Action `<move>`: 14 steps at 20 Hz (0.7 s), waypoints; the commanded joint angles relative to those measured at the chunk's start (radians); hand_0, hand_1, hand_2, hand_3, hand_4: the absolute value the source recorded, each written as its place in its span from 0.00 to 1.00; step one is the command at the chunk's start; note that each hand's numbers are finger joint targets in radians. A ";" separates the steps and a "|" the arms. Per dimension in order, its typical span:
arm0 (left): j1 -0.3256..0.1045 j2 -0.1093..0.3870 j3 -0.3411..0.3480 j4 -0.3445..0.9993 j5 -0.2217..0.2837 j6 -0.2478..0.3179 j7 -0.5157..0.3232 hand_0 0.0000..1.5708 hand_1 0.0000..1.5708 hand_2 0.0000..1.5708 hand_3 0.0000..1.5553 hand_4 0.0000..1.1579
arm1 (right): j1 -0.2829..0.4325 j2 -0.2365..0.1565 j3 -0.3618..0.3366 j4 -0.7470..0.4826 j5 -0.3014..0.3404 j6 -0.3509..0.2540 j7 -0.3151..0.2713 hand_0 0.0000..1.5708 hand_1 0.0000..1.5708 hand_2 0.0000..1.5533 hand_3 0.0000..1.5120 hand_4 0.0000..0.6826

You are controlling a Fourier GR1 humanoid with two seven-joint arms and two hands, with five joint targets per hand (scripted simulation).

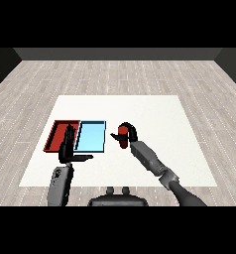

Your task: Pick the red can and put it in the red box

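Observation:
The red can [123,137] stands to the right of the trays, and my right hand [130,132] is curled round it from the right side. The red tray [55,135] lies at the left of the table with the light blue tray [91,136] beside it on the right. My left hand [68,150] is held up over the near edge of the two trays, fingers straight and thumb pointing right, holding nothing. Whether the can touches the table is hard to tell from this angle.
The white table [154,114] stretches wide behind and to the right of the can. My right forearm [149,158] comes in diagonally from the lower right; my left forearm [59,184] rises from the lower left.

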 commanded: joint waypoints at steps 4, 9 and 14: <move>0.061 0.018 -0.009 -0.075 0.018 -0.040 0.008 0.00 0.00 0.00 0.00 0.00 | 0.100 -0.053 -0.032 -0.184 0.106 -0.045 0.006 1.00 1.00 0.95 0.93 0.91; -0.005 0.001 -0.029 0.052 -0.019 -0.035 -0.045 0.00 0.00 0.00 0.00 0.00 | 0.064 -0.124 -0.029 -0.378 0.165 -0.116 0.118 1.00 1.00 0.95 0.93 0.89; -0.014 -0.037 -0.104 -0.046 -0.010 -0.041 0.070 0.00 0.00 0.00 0.00 0.00 | 0.220 -0.237 -0.009 -0.665 0.206 -0.171 0.151 0.97 0.97 0.94 0.93 0.88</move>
